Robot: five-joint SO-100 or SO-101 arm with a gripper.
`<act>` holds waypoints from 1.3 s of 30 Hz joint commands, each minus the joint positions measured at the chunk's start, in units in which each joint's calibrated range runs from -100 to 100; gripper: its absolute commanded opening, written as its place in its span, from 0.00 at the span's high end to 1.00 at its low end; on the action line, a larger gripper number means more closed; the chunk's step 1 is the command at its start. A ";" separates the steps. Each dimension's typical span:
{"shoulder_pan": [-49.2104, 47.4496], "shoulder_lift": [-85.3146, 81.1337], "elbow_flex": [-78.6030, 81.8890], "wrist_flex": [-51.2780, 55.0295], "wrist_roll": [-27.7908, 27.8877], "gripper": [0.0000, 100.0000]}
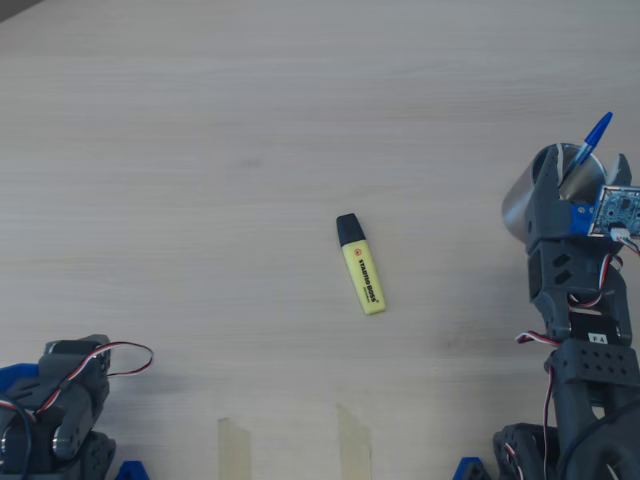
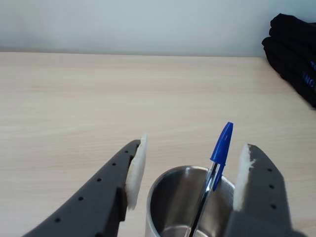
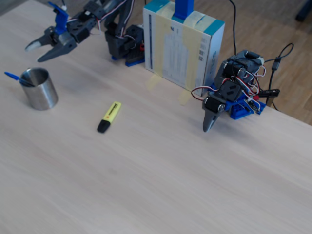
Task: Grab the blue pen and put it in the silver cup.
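Observation:
The blue pen (image 2: pixel 221 143) stands tilted inside the silver cup (image 2: pixel 167 197), its blue cap sticking out above the rim. My gripper (image 2: pixel 196 144) is open, with both white-padded fingers above and behind the cup, touching neither the pen nor the cup. In the overhead view the cup (image 1: pixel 518 207) is at the right edge, partly under the gripper (image 1: pixel 583 166), with the pen's cap (image 1: pixel 597 132) poking out. In the fixed view the gripper (image 3: pixel 35 52) hangs open above and behind the cup (image 3: pixel 42 92), with the pen (image 3: pixel 12 77) leaning out to the left.
A yellow highlighter (image 1: pixel 362 266) with a black cap lies mid-table. A second arm (image 3: pixel 229 97) rests folded at the table edge. A tall box (image 3: pixel 183 44) stands between the arm bases. Tape strips (image 1: pixel 235 450) mark the near edge. A black object (image 2: pixel 294 54) lies far right.

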 commanded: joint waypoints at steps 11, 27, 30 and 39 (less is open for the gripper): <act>-4.96 -24.96 13.07 10.71 -1.29 0.70; -10.11 -42.59 22.96 34.31 -1.60 0.70; -10.72 -46.16 25.95 38.85 -1.60 0.70; -10.99 -59.13 31.12 59.36 -1.65 0.71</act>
